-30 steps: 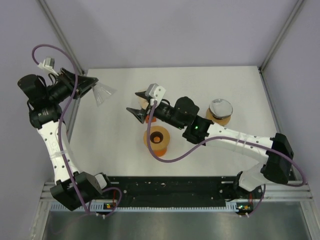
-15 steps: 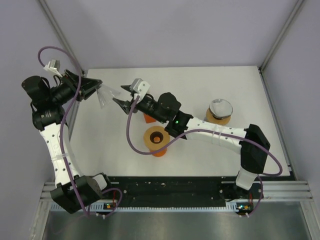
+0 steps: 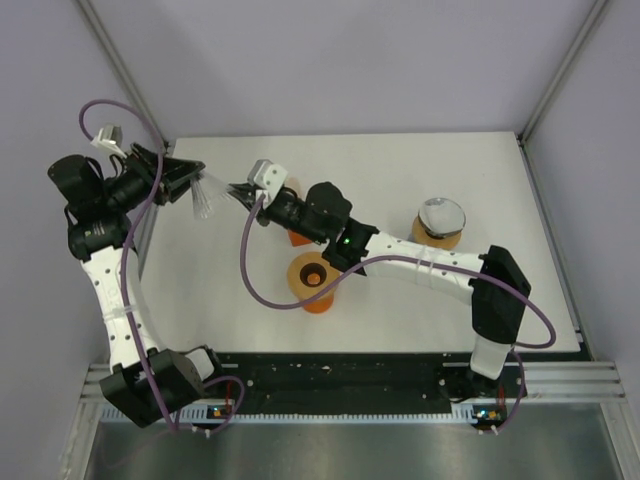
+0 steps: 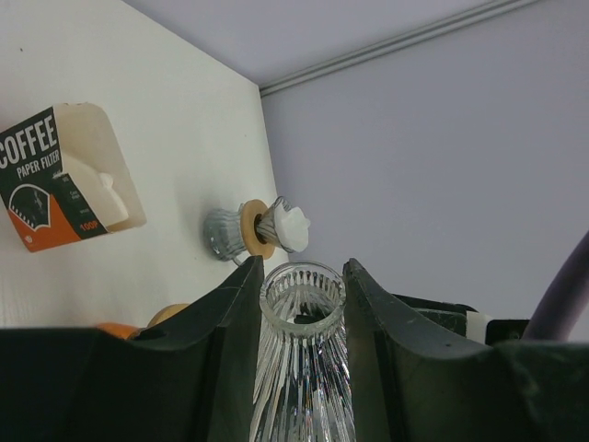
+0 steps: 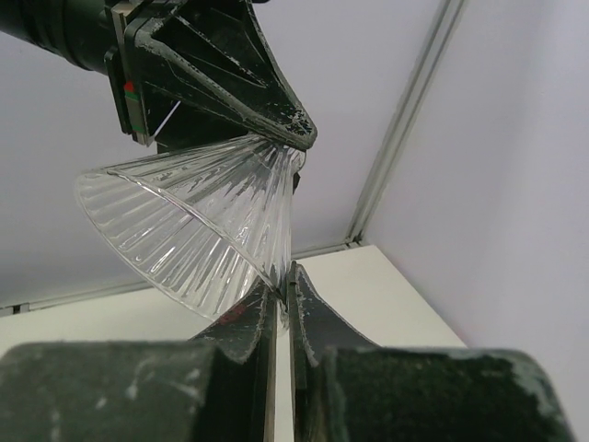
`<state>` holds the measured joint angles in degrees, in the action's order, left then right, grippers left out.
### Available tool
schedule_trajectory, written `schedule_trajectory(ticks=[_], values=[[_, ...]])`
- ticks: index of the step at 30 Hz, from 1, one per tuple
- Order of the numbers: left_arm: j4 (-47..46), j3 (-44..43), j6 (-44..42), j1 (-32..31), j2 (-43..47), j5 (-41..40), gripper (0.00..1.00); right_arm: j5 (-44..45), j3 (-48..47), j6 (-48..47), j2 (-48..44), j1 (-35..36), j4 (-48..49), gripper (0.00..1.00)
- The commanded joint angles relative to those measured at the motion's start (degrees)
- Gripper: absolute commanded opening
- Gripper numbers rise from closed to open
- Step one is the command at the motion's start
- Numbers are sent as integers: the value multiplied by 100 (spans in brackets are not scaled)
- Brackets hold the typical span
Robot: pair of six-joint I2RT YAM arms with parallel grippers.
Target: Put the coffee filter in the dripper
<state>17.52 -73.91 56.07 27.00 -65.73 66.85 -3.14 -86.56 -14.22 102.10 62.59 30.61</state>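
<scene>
Clear coffee filter: a ribbed see-through cone, up in the air between the two grippers, off the table.
Left gripper: its fingers were closed on the cone's narrow end, one on each side.
Right gripper: its fingers were almost together, with the cone's wide edge pinched between the tips.
Dripper: orange, with a tan ring and a dark hole. It stood on the table under the right arm, well behind that gripper's tips and well apart from the cone.
Orange box: it said "coffee paper filter" and lay on the table past the left gripper's tips.
Shiny jug: beside the right arm, far from both grippers.
</scene>
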Motion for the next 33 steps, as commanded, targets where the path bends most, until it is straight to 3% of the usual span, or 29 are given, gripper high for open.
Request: schedule_trajectory(ticks=[1, 4, 10, 12, 16, 20, 24, 27, 33], values=[[-266, 201, -17, -64, 96, 285, 4, 23, -45, -11, -305, 34, -45, 0], [-258, 219, -140, -55, 35, 232, 35, 242, -132, 15, -471, 26, -686, 0], [145, -88, -1369, -55, -176, -294, 70, 437, -212, 401, -885, -185, -2267, 0], [435, -237, -1879, -37, -273, -531, 75, 375, -203, 612, -1052, -325, -2760, 0], [866, -501, -3002, -90, -300, -1110, 76, 147, -273, 1034, -1298, -589, -3805, 0], [1735, -1036, -4716, -625, -142, -2008, 72, 25, -852, 1754, -1316, -949, -5413, 0], [2334, -1538, -5211, -1135, -141, -1878, 71, -696, -880, 2247, -1474, -1424, -6189, 0], [2852, -1951, -5553, -1836, -159, -1920, 73, -933, -757, 2493, -1474, -1775, -6506, 0], [3398, -2128, -6564, -3796, -431, -3518, 74, -1198, -669, 3021, -1325, -1899, -6515, 0]])
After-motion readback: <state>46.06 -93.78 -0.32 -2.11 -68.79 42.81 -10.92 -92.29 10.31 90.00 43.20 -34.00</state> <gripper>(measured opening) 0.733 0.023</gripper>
